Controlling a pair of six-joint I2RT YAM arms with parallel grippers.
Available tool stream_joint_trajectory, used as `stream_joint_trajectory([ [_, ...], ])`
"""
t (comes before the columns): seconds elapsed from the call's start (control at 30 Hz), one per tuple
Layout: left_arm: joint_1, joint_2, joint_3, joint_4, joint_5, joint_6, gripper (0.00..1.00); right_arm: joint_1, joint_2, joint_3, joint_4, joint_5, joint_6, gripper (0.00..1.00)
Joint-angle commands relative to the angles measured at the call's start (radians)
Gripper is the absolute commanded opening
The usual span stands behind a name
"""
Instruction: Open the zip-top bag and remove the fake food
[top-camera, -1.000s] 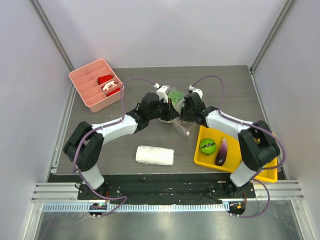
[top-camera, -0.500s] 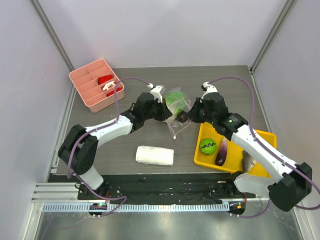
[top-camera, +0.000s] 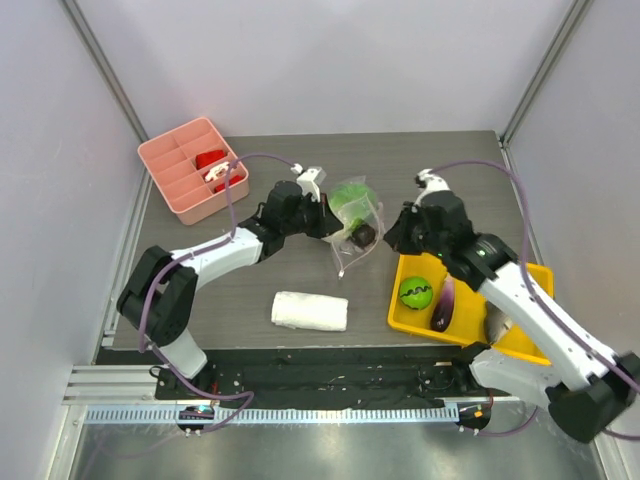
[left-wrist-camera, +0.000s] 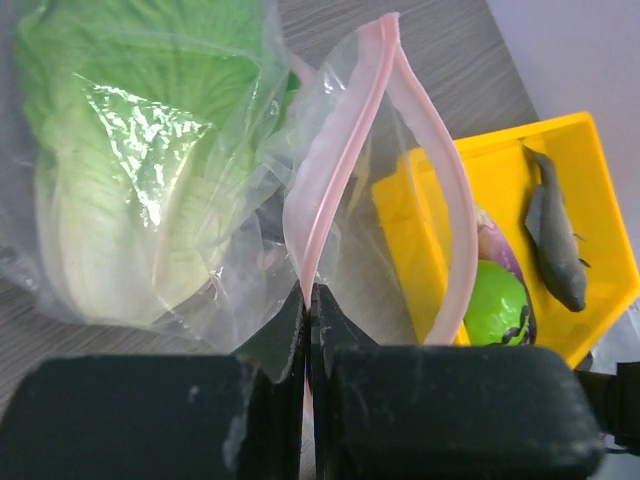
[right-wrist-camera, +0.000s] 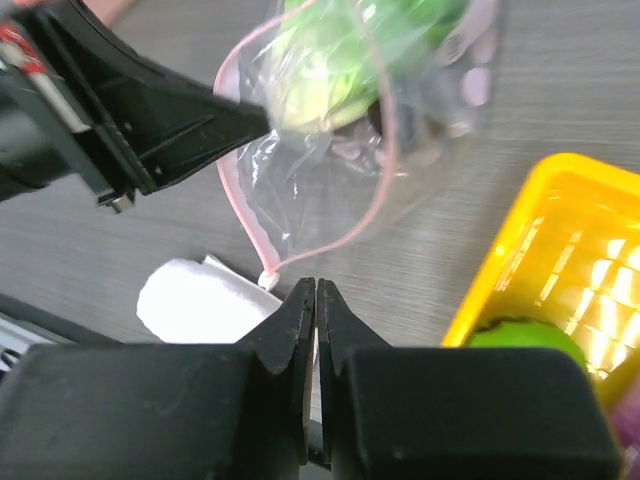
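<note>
The zip-top bag (top-camera: 358, 212) hangs just above the table's middle, and my left gripper (top-camera: 333, 226) is shut on its pink zip strip (left-wrist-camera: 330, 170). The bag's mouth gapes open. Of the fake food, a pale green cabbage (left-wrist-camera: 130, 170) is inside the bag. A striped green ball (top-camera: 415, 292) and a purple eggplant (top-camera: 443, 303) lie in the yellow tray (top-camera: 405, 313). My right gripper (top-camera: 398, 238) hovers between the bag and the tray, shut with nothing in it (right-wrist-camera: 316, 285). It is apart from the bag's zip strip (right-wrist-camera: 380, 170).
A white folded towel (top-camera: 310, 311) lies near the front edge. A pink divided box (top-camera: 175, 185) with red-white items stands at the back left. A grey toy fish (left-wrist-camera: 555, 235) also lies in the yellow tray. A small dark thing (top-camera: 363, 235) shows low in the bag.
My right gripper has come off the bag and drawn back to the right toward the tray. The left gripper keeps hold of the zip strip, and the bag has shifted slightly.
</note>
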Motion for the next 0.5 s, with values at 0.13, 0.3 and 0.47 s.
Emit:
stream_joint_trajectory([
  [0.13, -0.05, 0.085, 0.078, 0.109, 0.069, -0.049, 0.0, 0.104, 0.317, 0.052, 0.188, 0.028, 0.013, 0.16],
  [0.3, -0.05, 0.033, 0.04, 0.086, -0.024, -0.027, 0.0, 0.068, 0.466, 0.017, 0.26, 0.196, 0.034, 0.21],
  [0.47, -0.052, 0.024, 0.018, 0.104, -0.032, -0.042, 0.0, 0.004, 0.514, -0.042, 0.468, 0.113, 0.024, 0.25],
])
